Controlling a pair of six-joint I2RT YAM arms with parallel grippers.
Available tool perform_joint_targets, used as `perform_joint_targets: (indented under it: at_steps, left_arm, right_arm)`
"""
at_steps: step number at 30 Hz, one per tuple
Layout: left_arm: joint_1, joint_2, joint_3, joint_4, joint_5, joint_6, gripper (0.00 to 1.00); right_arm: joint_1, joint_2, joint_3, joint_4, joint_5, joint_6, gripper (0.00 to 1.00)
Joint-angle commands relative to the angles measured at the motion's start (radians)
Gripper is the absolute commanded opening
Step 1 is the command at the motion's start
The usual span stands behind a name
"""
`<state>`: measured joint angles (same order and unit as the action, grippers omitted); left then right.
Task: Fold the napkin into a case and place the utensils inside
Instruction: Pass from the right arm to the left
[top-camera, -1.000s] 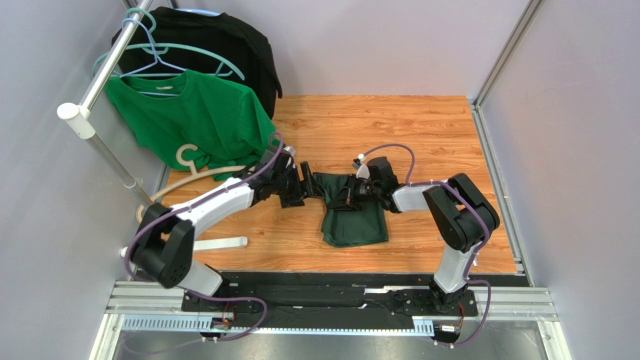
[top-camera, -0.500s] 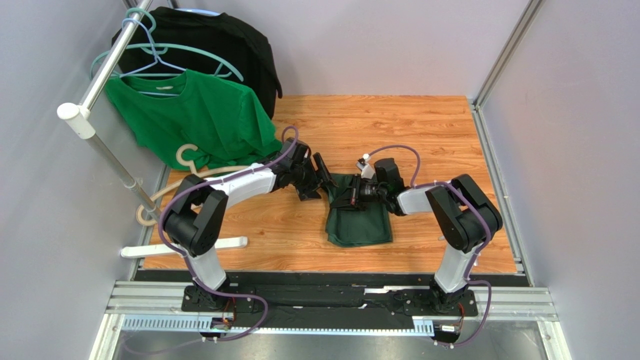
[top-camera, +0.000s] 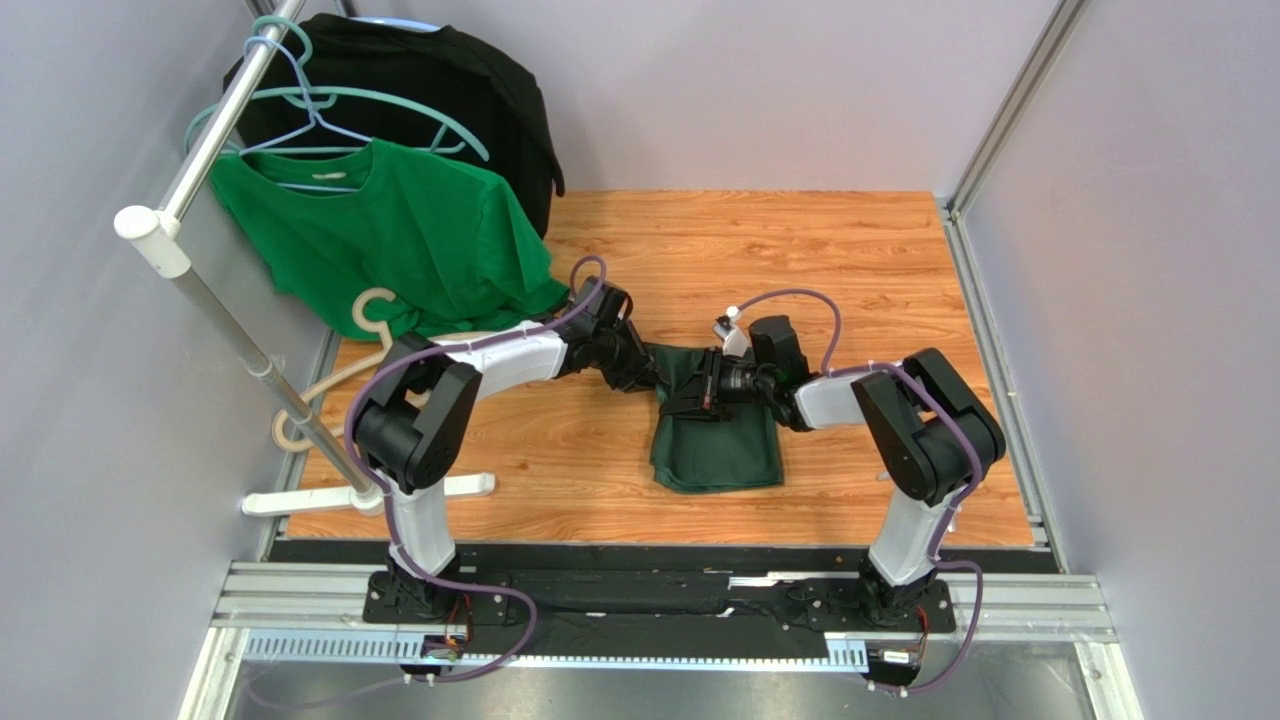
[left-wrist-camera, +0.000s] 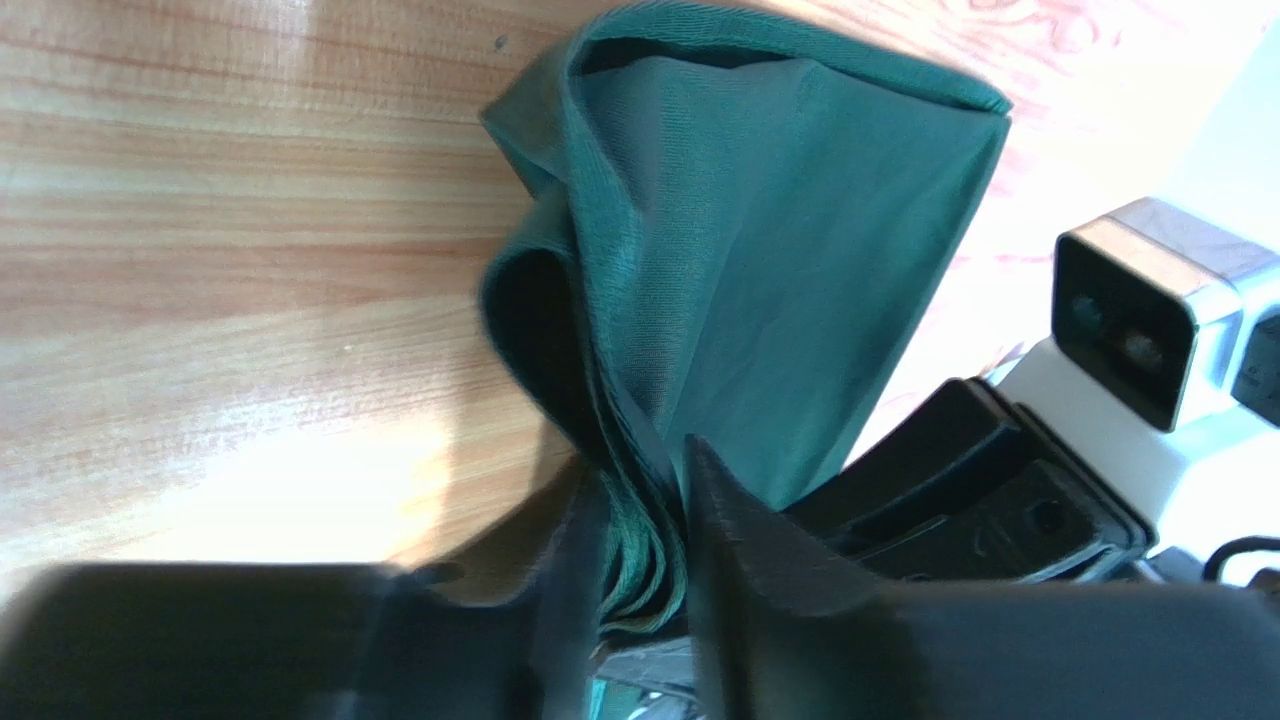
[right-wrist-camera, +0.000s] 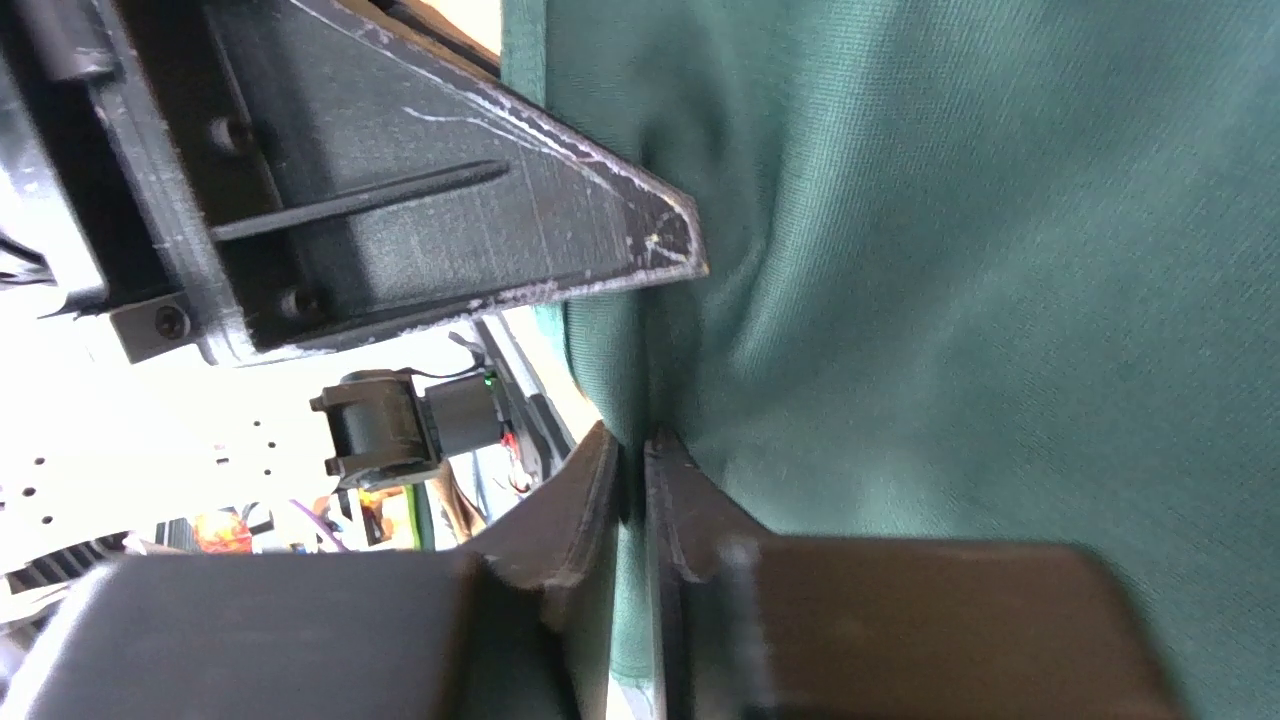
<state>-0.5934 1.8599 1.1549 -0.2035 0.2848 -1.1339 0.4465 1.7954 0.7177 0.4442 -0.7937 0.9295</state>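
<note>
The dark green napkin (top-camera: 718, 438) lies folded in layers on the wooden table (top-camera: 842, 255), hanging towards the near edge from a bunched top edge. My left gripper (top-camera: 646, 375) is at its top left corner. In the left wrist view the left gripper (left-wrist-camera: 643, 483) is shut on several gathered layers of the napkin (left-wrist-camera: 766, 225). My right gripper (top-camera: 696, 395) is over the top edge from the right. In its wrist view the right gripper (right-wrist-camera: 631, 446) pinches a thin fold of the napkin (right-wrist-camera: 977, 270), jaws nearly together. The ends of a utensil are in view under my right arm.
A bright green T-shirt (top-camera: 383, 240) and a black garment (top-camera: 436, 90) hang from a rack pole (top-camera: 211, 143) at the back left. A beige hanger (top-camera: 376, 323) and the rack's white foot (top-camera: 406, 491) sit at the table's left edge. Grey walls enclose the table.
My left arm has swung right to the napkin's top left corner, and its jaws have closed from wide open onto the bunched edge. The right gripper has barely moved.
</note>
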Motion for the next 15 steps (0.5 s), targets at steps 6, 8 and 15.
perform_joint_targets:
  at_steps: [6, 8, 15]
  left_arm:
    - [0.0, -0.008, 0.029, -0.025, -0.032, 0.026, 0.0]
    - [0.0, -0.011, 0.032, -0.048, -0.039, 0.031, 0.0]
    - [0.0, -0.027, 0.055, -0.111, -0.076, 0.048, 0.0]
  right_arm:
    - [-0.018, -0.096, 0.104, -0.391, 0.086, -0.216, 0.45]
    - [-0.035, -0.125, 0.12, -0.441, 0.109, -0.26, 0.48]
    - [-0.065, -0.105, 0.229, -0.705, 0.272, -0.408, 0.46]
